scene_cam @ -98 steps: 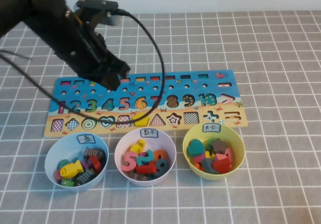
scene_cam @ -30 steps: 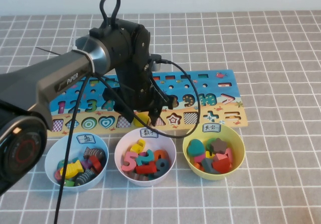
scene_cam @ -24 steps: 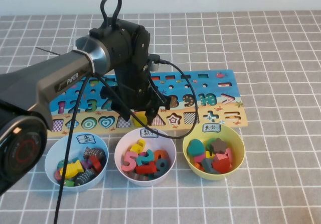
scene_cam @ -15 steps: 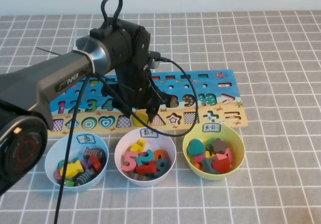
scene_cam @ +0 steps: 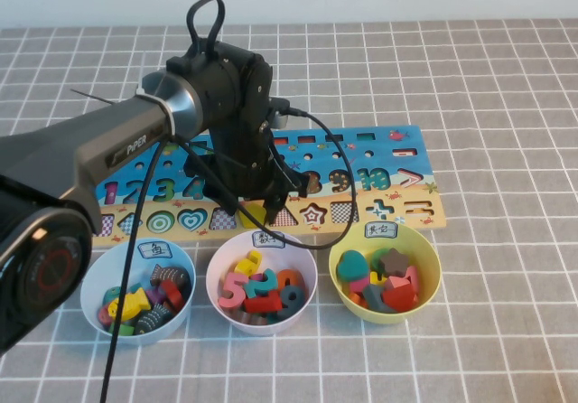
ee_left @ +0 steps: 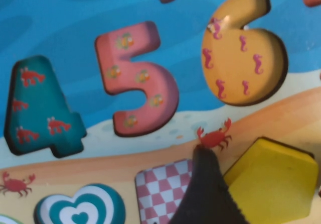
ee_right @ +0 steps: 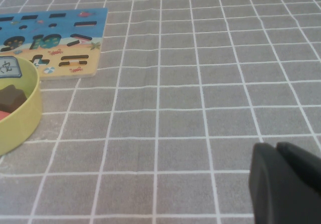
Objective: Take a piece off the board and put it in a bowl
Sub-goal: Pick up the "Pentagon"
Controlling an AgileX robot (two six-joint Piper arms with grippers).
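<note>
The blue number board point(scene_cam: 402, 161) lies across the table, its tan shape strip toward the bowls. The yellow pentagon piece point(scene_cam: 255, 213) sits at its slot in that strip. My left gripper point(scene_cam: 254, 211) is down over it, a finger on each side. In the left wrist view the pentagon point(ee_left: 273, 184) looks tilted, with one dark finger point(ee_left: 205, 194) pressed against its edge. The yellow-green bowl point(scene_cam: 432, 263) with a white label holds several shapes, right of the piece. My right gripper point(ee_right: 276, 146) is shut and empty over bare cloth, outside the high view.
A pale pink bowl point(scene_cam: 215, 276) of numbers sits just in front of the left gripper, and a light blue bowl point(scene_cam: 90, 281) of fish to its left. The arm's black cable point(scene_cam: 339, 164) loops over the board. The yellow-green bowl's rim point(ee_right: 22, 118) and the board's end point(ee_right: 55, 38) show in the right wrist view.
The left arm swung from the board's far left side down to the tan strip, and its fingers now straddle the yellow pentagon. In the last second it only shifted slightly.
</note>
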